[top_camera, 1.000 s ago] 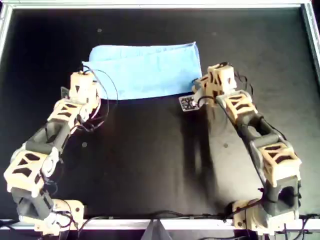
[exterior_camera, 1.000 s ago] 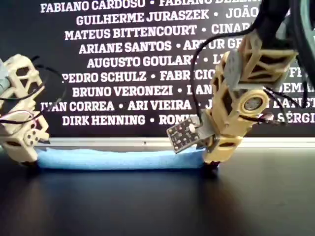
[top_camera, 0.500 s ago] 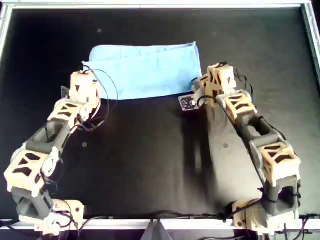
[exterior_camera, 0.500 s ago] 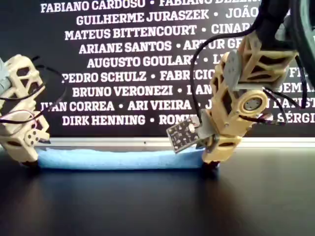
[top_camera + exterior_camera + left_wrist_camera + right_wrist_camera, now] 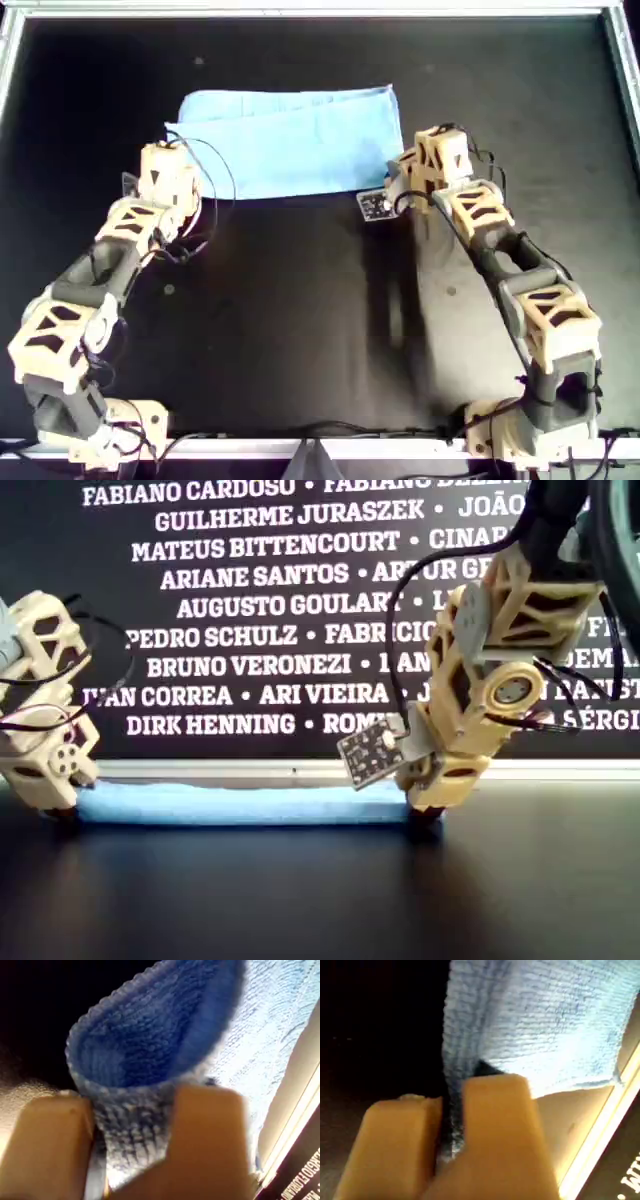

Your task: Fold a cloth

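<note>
Overhead view: the cloth (image 5: 290, 140) lies folded near the table's (image 5: 300, 320) far edge. The left gripper (image 5: 132, 1125) and right gripper (image 5: 451, 1125) each pinch a near corner; a small board is mounted on the right one

light-blue cloth (image 5: 290, 140) folded double, wide flat band on black worktop (image 5: 300, 320), ribbed texture, near corners pinched.

The overhead view looks straight down on the whole dark table (image 5: 300, 330), both arms reaching up-frame; the exterior view sits low at table height, facing the way the arms reach with a wall of names (image 5: 250, 610) behind; both share the cloth (image 5: 290, 140) lying between the two claws; each wrist view rides very close behind its claw, looking along the fingers, the left gripper (image 5: 132, 1135) and the right gripper (image 5: 450, 1130) each with cloth just ahead of and between the fingers.
</note>
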